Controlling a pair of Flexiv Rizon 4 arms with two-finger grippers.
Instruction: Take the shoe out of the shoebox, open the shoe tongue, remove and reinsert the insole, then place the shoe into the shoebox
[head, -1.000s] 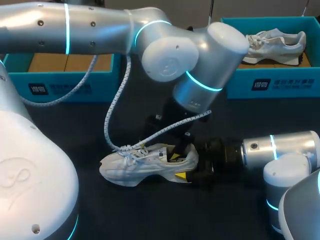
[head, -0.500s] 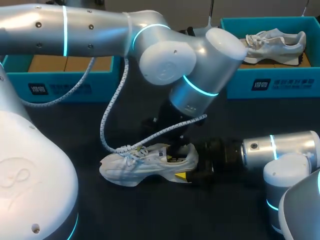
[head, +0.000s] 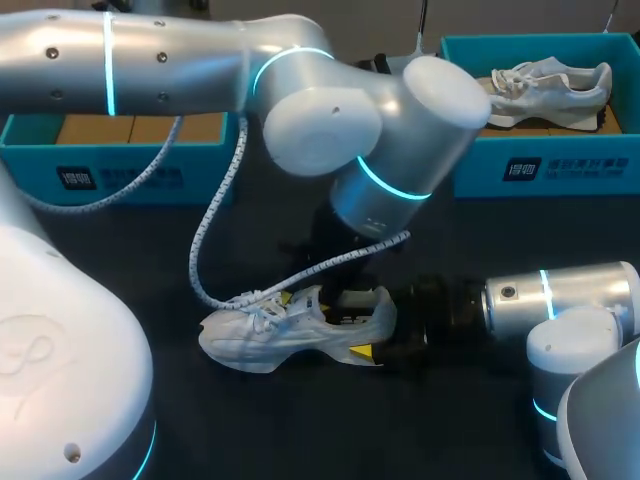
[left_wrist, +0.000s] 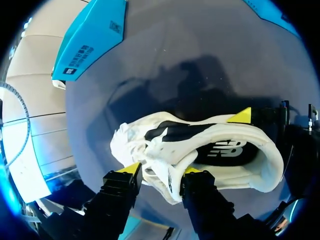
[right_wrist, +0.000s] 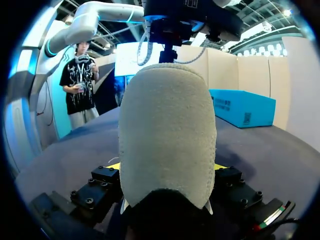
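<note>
Opening the tongue (left_wrist: 161, 159): left tool (left_wrist: 160, 170) pinches it, right tool (right_wrist: 167, 166) clamps the heel of the shoe (head: 290, 335) on the table (head: 250, 430). Best lift toward the toe slowly, heel gripped firm.

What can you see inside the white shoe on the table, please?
Through the white shoe's opening, a black insole with white print shows. Its front part is hidden under the tongue, which the left gripper holds.
</note>
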